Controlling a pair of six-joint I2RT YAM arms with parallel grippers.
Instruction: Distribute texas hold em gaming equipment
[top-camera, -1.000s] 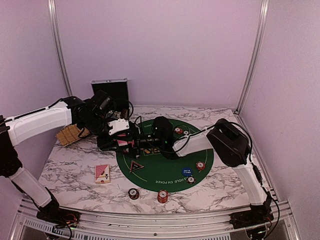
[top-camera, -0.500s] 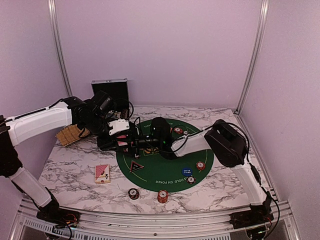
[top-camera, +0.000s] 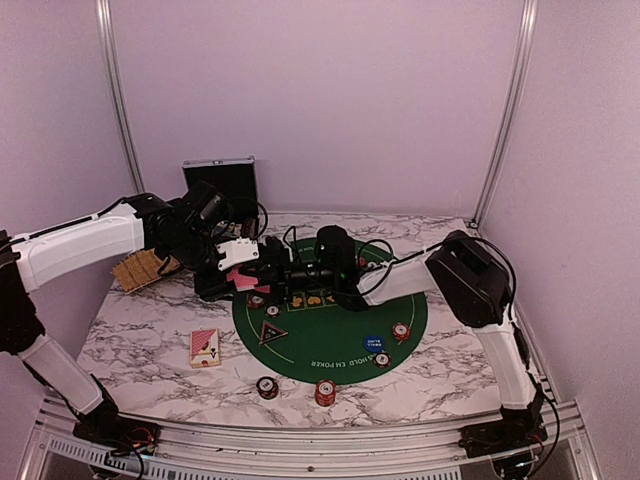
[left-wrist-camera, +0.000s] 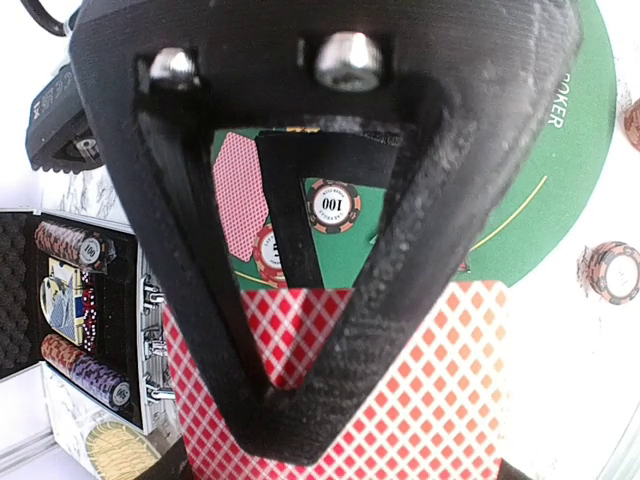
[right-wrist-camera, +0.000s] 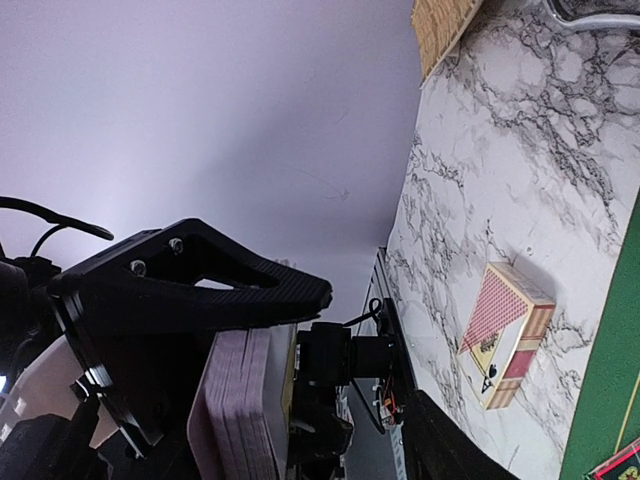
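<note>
L gripper (top-camera: 248, 278) is clamped on a deck of red-backed cards (left-wrist-camera: 400, 400). In the L wrist view the diamond-pattern back fills the space at the fingertips, tight against the black triangular finger (left-wrist-camera: 470, 200). Seen through that finger's open frame, just past the tips, are a loose red-backed card (left-wrist-camera: 240, 195), a "100" chip (left-wrist-camera: 333, 205) and a red-white chip (left-wrist-camera: 266, 258). They're over the green mat (left-wrist-camera: 520, 200), w/ a thin black bar crossing between them; can't tell what the bar is.

R gripper (top-camera: 280, 280) meets the L one tip to tip over the mat's left side. In the R wrist view a card stack (right-wrist-camera: 245, 400) shows edge-on, right under the upper finger (right-wrist-camera: 190, 290). The lower finger isn't clear, but R is spread; can't tell if it's closing.

Card box (right-wrist-camera: 505, 335) lies on the marble table (right-wrist-camera: 500, 150), well apart from both sets of fingers. Triangular black marker (top-camera: 272, 332) and blue button (top-camera: 373, 342) sit on the mat, on the near side of the tips.

Case (left-wrist-camera: 30, 300) is open, behind the L fingers, w/ black foam lining. It holds two chip rows (left-wrist-camera: 70, 243) and a card-like item between them.
</note>
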